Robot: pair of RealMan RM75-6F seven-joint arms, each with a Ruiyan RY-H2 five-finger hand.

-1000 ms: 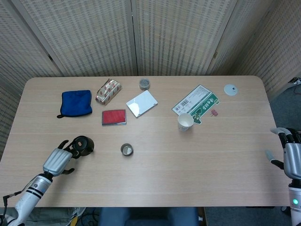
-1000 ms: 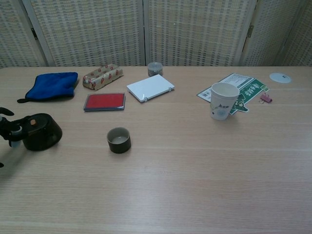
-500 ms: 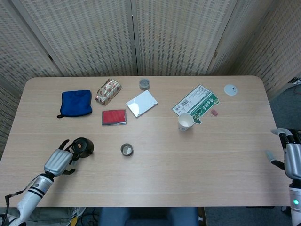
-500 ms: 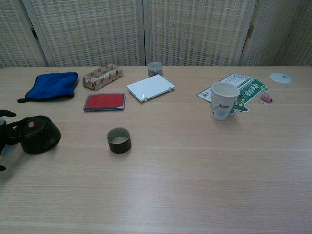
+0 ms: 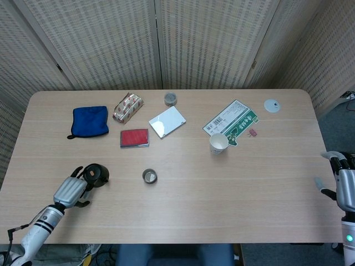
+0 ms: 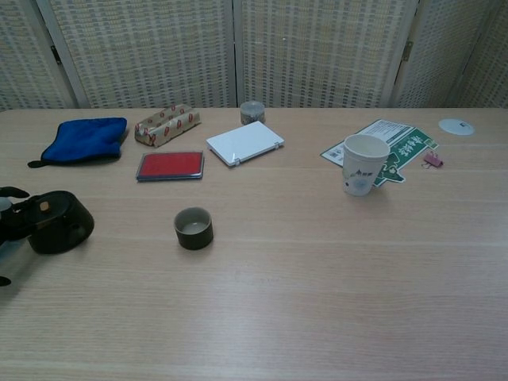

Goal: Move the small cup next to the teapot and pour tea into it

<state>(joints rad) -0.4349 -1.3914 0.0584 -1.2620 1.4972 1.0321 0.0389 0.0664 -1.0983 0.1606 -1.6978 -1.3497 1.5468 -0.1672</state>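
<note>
Your left hand (image 5: 71,189) sits at the near left corner of the table (image 5: 183,210), its fingers wrapped around the handle side of the dark teapot (image 5: 97,173). From the chest view the fingers (image 6: 11,193) appear to close on the handle, though most of the hand is cut off at the frame edge, so treat the grip as probable rather than confirmed. The teapot stands upright on the table.

Your right hand (image 5: 344,185) hangs just off the right edge of the table, fingers apart and nothing in it.

The small cup (image 5: 149,176) stands upright on bare wood to the right of the teapot, apart from it and touched by neither hand.

Other items noted: a paper cup (image 5: 218,143) stands upright at the near corner of a green and white leaflet (image 5: 231,122). A blue cloth (image 5: 89,121), a wrapped packet (image 5: 128,107), a red flat case (image 5: 134,138), a white box (image 5: 166,121) and a small tin (image 5: 170,99) lie across the far left and middle. A white disc (image 5: 272,105) and a small pink clip (image 5: 253,132) lie at the far right.
</note>
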